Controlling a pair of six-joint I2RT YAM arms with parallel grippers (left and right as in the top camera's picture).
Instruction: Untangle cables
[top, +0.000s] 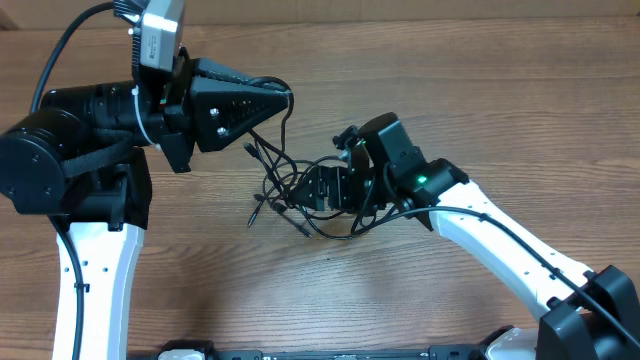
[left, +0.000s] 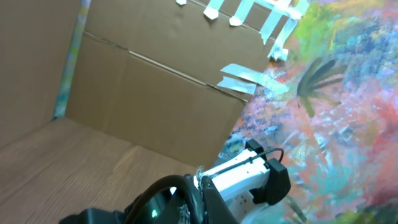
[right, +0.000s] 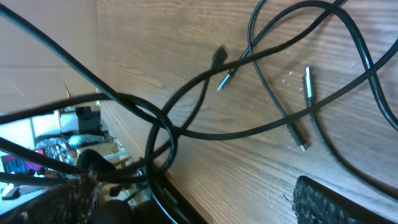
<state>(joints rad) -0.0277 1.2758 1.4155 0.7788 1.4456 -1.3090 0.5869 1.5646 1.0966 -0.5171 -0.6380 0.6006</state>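
Wooden table, seen from above, with a cardboard wall and a brightly painted cloth beyond it in the left wrist view. The cables lie as a tangle of thin black loops at the middle of the table, between the two arms. The left gripper points toward the tangle with its jaws pressed together. One strand rises from the heap to its tip and appears pinched there. Its fingers show at the bottom edge of its own wrist view. The right gripper sits at the right edge of the tangle with its jaws spread wide. In the right wrist view, crossing strands of the cables and small silver-tipped plugs lie on the wood ahead of the right gripper.
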